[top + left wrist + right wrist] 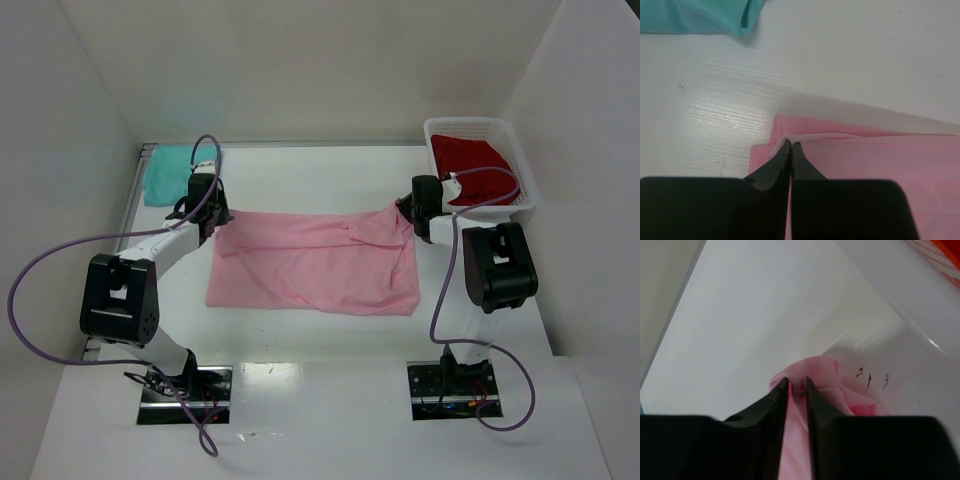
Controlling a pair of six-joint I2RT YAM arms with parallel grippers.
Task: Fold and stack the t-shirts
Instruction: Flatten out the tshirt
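A light pink t-shirt (315,262) lies spread on the white table between both arms. My left gripper (213,215) is shut on its far left corner; in the left wrist view the fingertips (791,144) pinch a thin fold of the pink cloth (880,160). My right gripper (405,208) holds the far right corner, with pink cloth (820,370) bunched between its nearly closed fingers (797,382). A folded teal t-shirt (170,172) lies at the far left (695,15). The red t-shirt (470,165) sits in a basket.
A white mesh basket (525,175) stands at the far right, close behind my right gripper. White walls close in the table on the left, back and right. Purple cables loop from both arms.
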